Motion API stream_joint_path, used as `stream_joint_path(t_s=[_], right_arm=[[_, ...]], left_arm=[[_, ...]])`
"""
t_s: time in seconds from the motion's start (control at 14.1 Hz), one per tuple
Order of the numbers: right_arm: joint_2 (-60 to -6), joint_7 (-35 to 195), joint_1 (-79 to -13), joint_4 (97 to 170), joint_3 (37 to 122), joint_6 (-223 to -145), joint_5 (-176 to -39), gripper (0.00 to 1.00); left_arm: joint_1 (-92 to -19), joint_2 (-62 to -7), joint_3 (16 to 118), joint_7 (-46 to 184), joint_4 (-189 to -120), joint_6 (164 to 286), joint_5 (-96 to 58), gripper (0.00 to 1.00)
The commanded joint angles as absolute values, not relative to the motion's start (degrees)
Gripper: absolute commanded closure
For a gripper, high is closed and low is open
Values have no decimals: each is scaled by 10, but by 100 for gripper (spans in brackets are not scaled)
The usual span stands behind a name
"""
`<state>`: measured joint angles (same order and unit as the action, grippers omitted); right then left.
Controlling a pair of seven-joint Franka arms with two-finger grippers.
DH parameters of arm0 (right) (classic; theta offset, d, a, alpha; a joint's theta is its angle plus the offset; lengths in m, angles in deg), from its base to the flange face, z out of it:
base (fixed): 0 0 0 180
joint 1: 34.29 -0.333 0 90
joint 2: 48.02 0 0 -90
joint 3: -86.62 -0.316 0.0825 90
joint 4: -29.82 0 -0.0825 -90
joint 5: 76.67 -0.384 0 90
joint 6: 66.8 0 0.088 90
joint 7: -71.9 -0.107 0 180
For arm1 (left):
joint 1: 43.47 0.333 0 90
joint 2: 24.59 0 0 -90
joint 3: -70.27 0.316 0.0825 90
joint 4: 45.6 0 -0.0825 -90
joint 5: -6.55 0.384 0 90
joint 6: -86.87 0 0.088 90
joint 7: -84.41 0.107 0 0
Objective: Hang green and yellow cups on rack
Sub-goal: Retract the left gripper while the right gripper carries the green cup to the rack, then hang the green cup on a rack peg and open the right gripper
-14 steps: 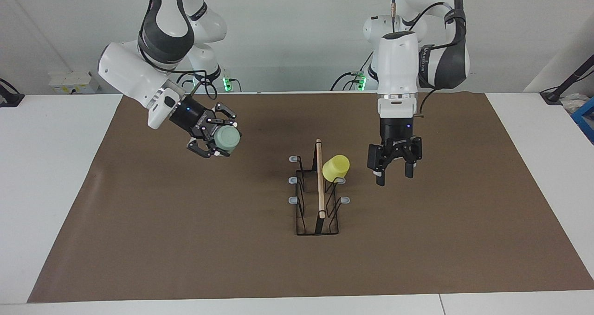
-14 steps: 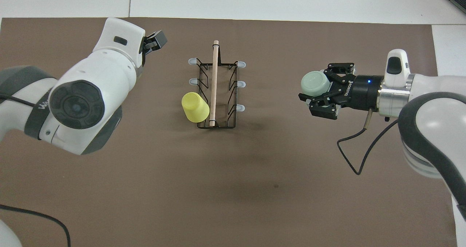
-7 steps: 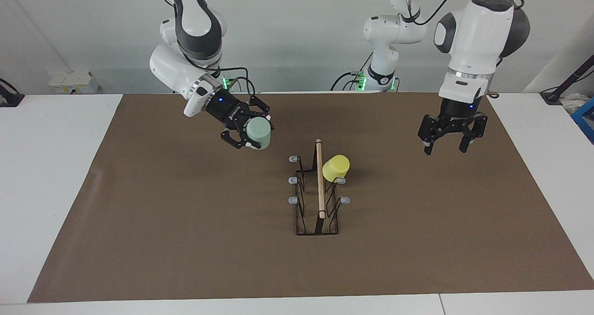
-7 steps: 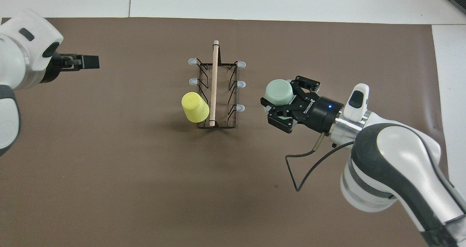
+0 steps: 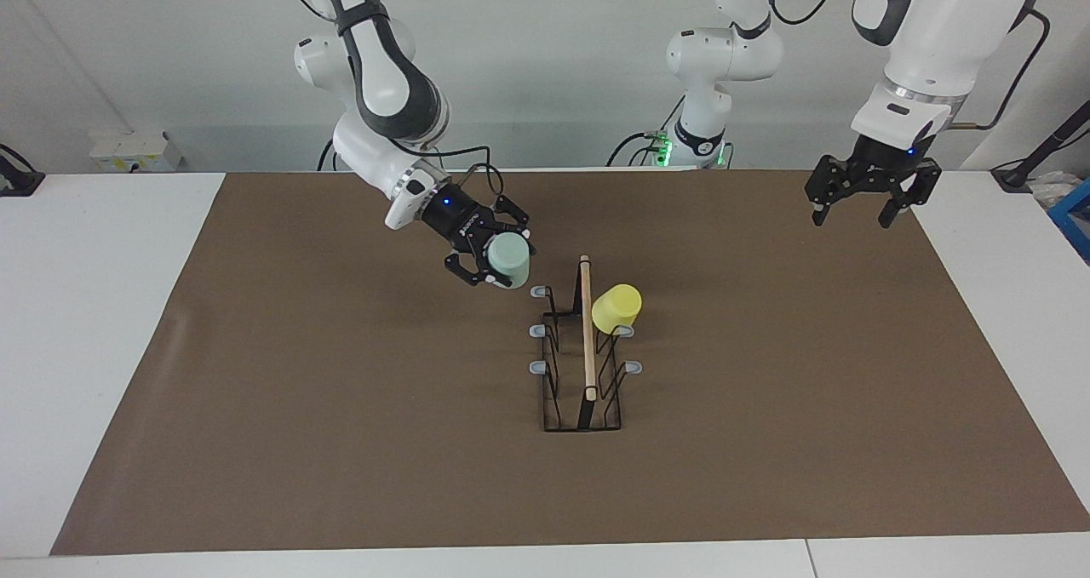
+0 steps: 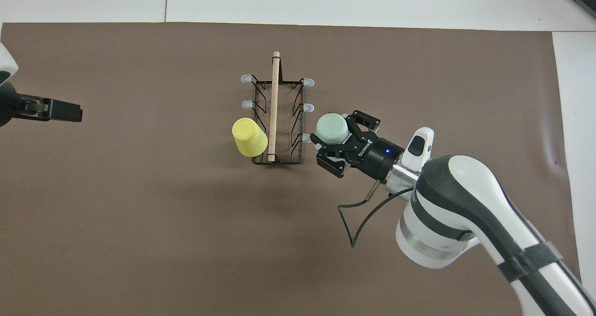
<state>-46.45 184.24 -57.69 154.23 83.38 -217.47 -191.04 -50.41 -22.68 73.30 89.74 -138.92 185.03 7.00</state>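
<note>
The black wire rack with a wooden bar (image 5: 586, 340) stands mid-mat; it also shows in the overhead view (image 6: 274, 106). The yellow cup (image 5: 616, 308) hangs tilted on a prong on the side toward the left arm's end, the one nearest the robots; it shows from above too (image 6: 250, 137). My right gripper (image 5: 496, 261) is shut on the mint green cup (image 5: 511, 257), held in the air close beside the grey-tipped prong (image 5: 538, 291) nearest the robots; from above the cup (image 6: 332, 129) sits next to that prong (image 6: 305, 138). My left gripper (image 5: 860, 199) is open, empty and raised over the mat's edge at its own end.
A brown mat (image 5: 341, 433) covers the white table. A white box (image 5: 132, 151) sits by the wall at the right arm's end. A blue object (image 5: 1075, 220) lies at the left arm's end.
My right gripper has carried the green cup toward the rack, now beside its prong. My left gripper has drawn up and away from the rack toward its own end of the table.
</note>
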Motion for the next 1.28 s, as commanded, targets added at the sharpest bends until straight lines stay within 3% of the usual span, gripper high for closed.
stream_joint_path(t_s=[0.0, 0.5, 1.21], right_arm=[[-428, 1911, -593, 1510, 834, -2177, -1991, 91], [-387, 1946, -614, 1474, 833, -2194, -2035, 91], [-367, 2055, -609, 1485, 834, -2174, -2122, 91]], left_arm=[[-505, -255, 745, 929, -1337, 1788, 57, 0], [-485, -234, 746, 961, -1374, 1771, 61, 0], [-487, -232, 743, 960, -1379, 1769, 61, 0]])
